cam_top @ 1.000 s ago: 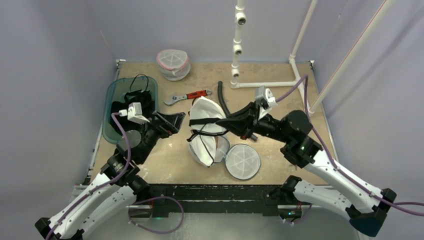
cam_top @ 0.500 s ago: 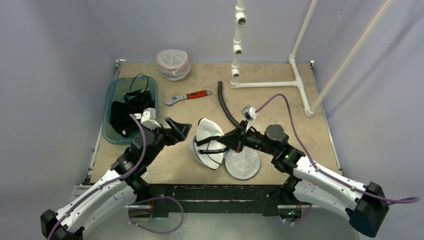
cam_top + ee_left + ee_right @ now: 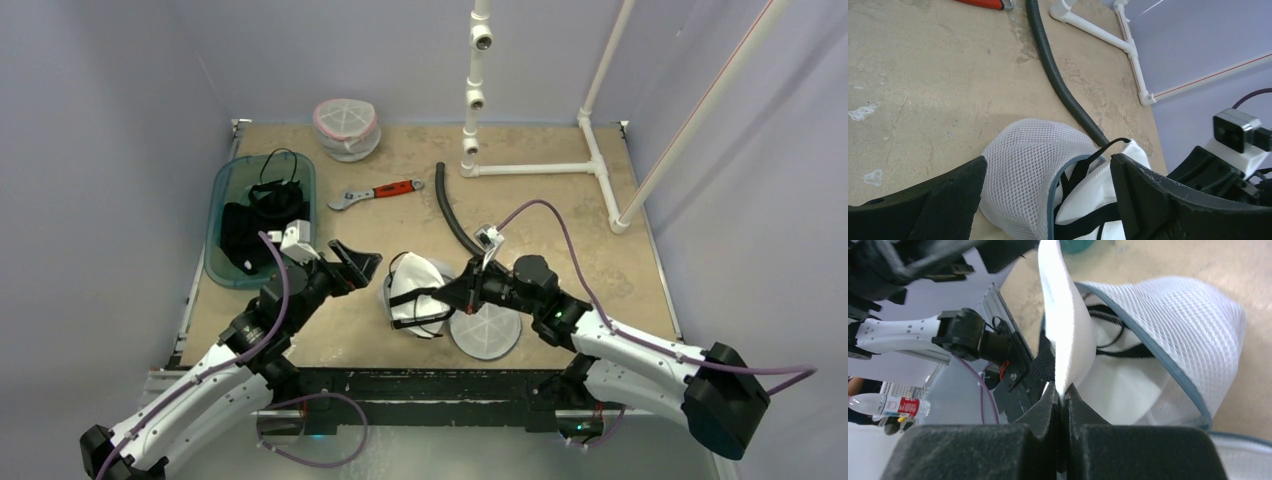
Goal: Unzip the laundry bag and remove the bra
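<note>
Item: white bra (image 3: 1060, 325), black straps, half out of the mesh laundry bag (image 3: 1018, 165), front-centre. Right gripper (image 3: 1062, 390) pinches its cup edge. Left gripper (image 3: 362, 268) gapes empty beside the bag. We'd pin the mesh, then pull.

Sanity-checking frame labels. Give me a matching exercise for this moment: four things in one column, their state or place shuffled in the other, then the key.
Column A
1. right fingers
2. left fingers
3. wrench
4. teal bin

Column B
a. spread open, next to the mesh bag
b. shut on the edge of the white bra
c. holds dark clothing, at the table's left side
d. lies flat between the bin and the black hose

Pairs: 1-b, 2-a, 3-d, 4-c
</note>
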You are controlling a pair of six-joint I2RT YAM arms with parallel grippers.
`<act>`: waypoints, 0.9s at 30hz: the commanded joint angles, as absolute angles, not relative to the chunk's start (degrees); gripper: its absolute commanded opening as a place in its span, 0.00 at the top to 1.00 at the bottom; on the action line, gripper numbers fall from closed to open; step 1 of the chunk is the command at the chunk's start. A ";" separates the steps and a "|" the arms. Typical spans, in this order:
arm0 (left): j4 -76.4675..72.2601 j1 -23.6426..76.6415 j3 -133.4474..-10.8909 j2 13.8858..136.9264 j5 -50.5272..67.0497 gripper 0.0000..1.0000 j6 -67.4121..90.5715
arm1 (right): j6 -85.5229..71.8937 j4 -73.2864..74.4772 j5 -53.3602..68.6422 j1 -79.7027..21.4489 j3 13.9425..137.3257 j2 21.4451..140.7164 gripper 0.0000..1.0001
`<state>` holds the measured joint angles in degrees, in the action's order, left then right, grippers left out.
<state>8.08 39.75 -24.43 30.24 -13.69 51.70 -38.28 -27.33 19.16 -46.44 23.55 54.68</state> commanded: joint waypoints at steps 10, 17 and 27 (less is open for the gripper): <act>9.24 39.55 -31.96 31.20 -10.27 0.11 46.29 | -45.13 -29.83 18.96 -46.20 20.34 57.38 0.58; 8.59 39.54 -32.80 32.80 -8.20 0.11 44.12 | -45.57 -20.97 16.52 -46.22 22.98 54.12 0.29; 11.38 39.55 -36.12 33.31 -7.14 0.14 39.16 | -55.49 -4.82 7.58 -46.19 22.76 44.08 0.20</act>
<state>11.03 39.77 -33.12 34.37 -7.60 42.19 -49.08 -12.45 12.53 -46.44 21.85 48.40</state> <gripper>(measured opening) 0.867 0.798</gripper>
